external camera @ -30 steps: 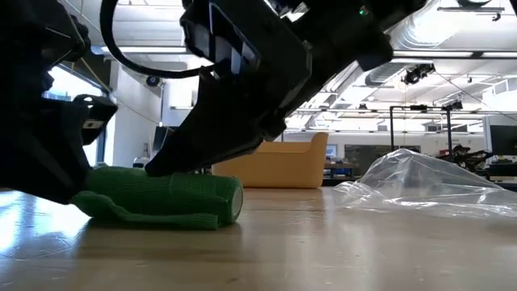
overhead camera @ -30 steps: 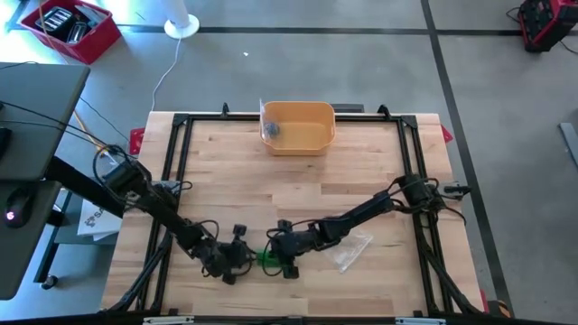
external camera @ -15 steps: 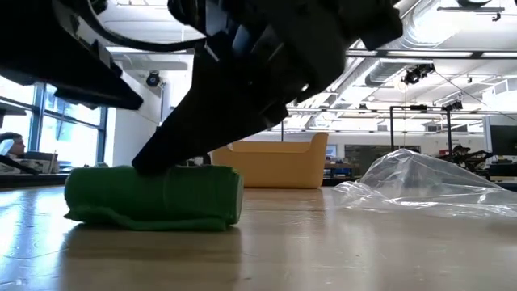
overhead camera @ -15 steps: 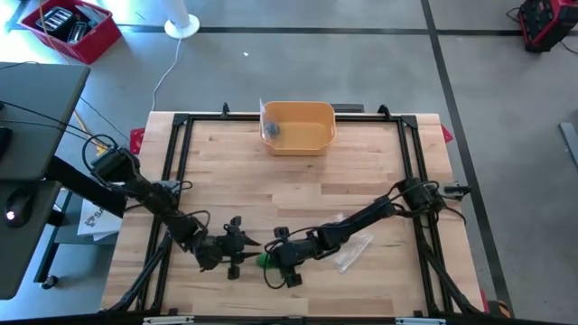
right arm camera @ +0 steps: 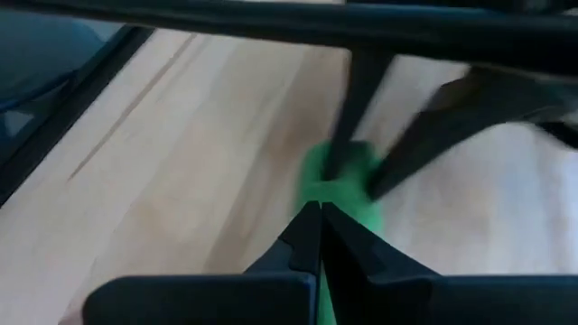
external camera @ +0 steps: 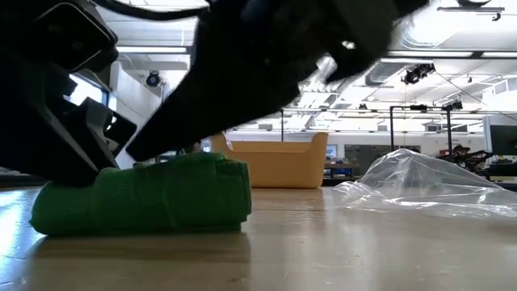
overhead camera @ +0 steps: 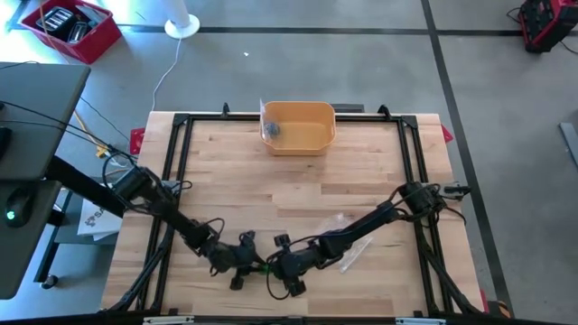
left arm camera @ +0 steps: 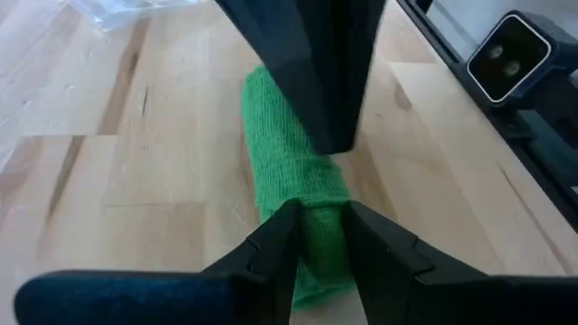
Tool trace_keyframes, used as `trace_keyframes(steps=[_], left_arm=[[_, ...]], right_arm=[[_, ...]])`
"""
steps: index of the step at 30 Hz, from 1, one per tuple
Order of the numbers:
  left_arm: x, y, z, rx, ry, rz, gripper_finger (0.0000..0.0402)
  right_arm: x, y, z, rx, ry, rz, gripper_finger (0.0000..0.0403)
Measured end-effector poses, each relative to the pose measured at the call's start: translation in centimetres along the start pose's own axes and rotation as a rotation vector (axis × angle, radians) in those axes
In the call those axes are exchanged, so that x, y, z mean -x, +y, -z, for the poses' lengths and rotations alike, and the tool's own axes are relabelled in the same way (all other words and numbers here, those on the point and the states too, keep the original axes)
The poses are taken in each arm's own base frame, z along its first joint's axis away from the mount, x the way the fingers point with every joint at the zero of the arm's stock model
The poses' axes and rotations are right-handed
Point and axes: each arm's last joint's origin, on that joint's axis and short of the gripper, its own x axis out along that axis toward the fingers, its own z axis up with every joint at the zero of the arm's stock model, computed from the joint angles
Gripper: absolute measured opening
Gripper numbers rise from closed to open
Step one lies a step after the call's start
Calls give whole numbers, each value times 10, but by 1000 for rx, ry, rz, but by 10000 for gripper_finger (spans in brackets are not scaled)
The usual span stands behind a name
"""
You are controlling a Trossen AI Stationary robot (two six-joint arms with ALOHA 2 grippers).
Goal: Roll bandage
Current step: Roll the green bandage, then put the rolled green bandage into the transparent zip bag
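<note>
We see the left gripper (left arm camera: 314,236) at the table's near edge, fingers clasped around one end of the green bandage roll (left arm camera: 291,171), which lies on the wooden table (overhead camera: 271,190). Just right, the right gripper (right arm camera: 318,236), clenched, holds its tip just above the roll, apparently. Further right lies a clear plastic bag (external camera: 420,182); a yellow bin (overhead camera: 298,126) sits at the far edge.

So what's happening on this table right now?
Both arms are working on a green bandage lying near the front edge of the wooden table. The left gripper straddles one end of the roll, and the right gripper, fingers shut, hovers just above it on the other side. A clear plastic wrapper and a yellow bin lie untouched.
</note>
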Motion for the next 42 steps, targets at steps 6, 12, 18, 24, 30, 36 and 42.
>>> trace_keyframes(steps=[6, 12, 18, 24, 30, 36, 42], left_arm=[[9, -4, -8, -25, -31, -13, 90], [24, -6, -24, -78, -64, 11, 90], [39, -7, -40, -77, -109, 19, 90], [47, -7, -48, -78, -136, 14, 90], [47, -7, -47, -82, -128, 8, 90], [47, -5, -46, -85, -128, -28, 90], [47, -5, -46, -54, -135, -43, 90]], right_arm=[[18, 15, -17, 3, 193, 108, 2], [57, 40, -22, 40, 514, 131, 2], [92, 69, -3, 69, 842, 89, 24], [113, 93, 40, 97, 996, 65, 102], [153, 88, 78, 5, 872, 215, 185], [173, 76, 120, 103, 747, 283, 199], [162, 73, 147, 214, 687, 182, 190]])
